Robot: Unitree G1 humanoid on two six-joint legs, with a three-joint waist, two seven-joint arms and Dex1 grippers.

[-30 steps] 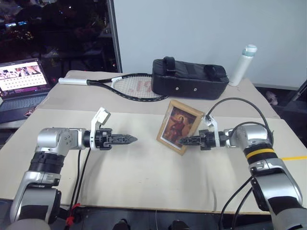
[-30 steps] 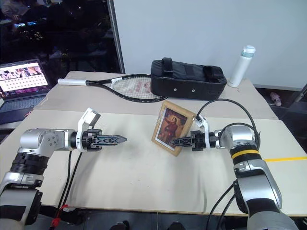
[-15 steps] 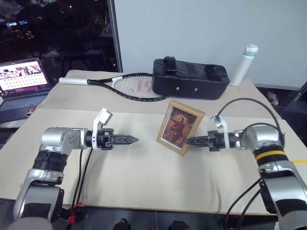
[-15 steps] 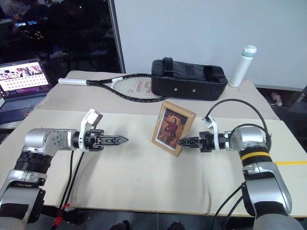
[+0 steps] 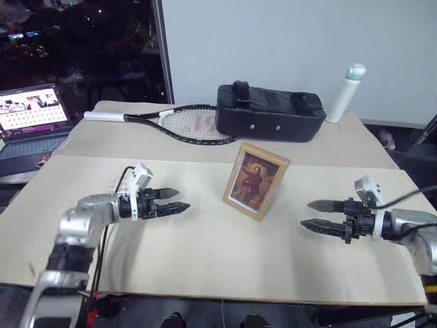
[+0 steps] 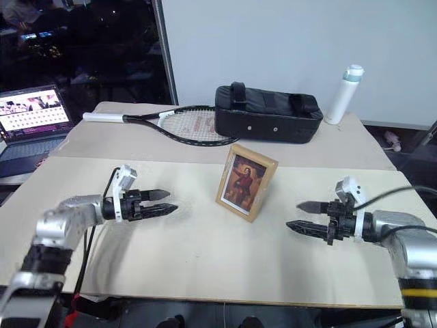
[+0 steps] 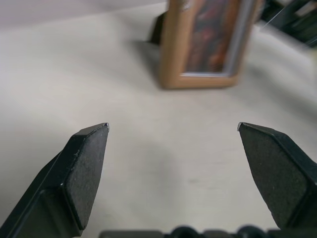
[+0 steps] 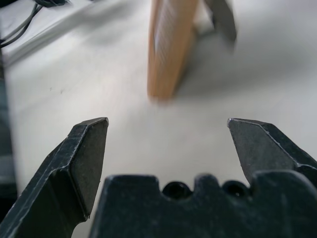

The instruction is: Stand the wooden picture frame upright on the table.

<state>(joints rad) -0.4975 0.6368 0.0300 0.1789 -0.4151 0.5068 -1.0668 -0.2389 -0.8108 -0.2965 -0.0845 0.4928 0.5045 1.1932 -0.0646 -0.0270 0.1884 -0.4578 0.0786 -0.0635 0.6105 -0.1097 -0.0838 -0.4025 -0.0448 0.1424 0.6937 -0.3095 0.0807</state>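
The wooden picture frame stands upright on the table, propped on its back stand, with its reddish portrait facing me. Nothing touches it. My left gripper hovers over the table to the frame's left, open and empty, pointing toward it. My right gripper hovers to the frame's right, also open and empty, a clear gap away. In the left wrist view the frame stands beyond the spread fingers. The right wrist view catches the frame's wooden side edge and its dark stand.
At the back of the table lie a black padded bag and a tennis racket, with a white bottle at the back right. An open laptop sits off the table's left side.
My right gripper has pulled back from the frame's side toward the right and rolled. My left gripper has rolled too and dropped a little. The frame stays standing.
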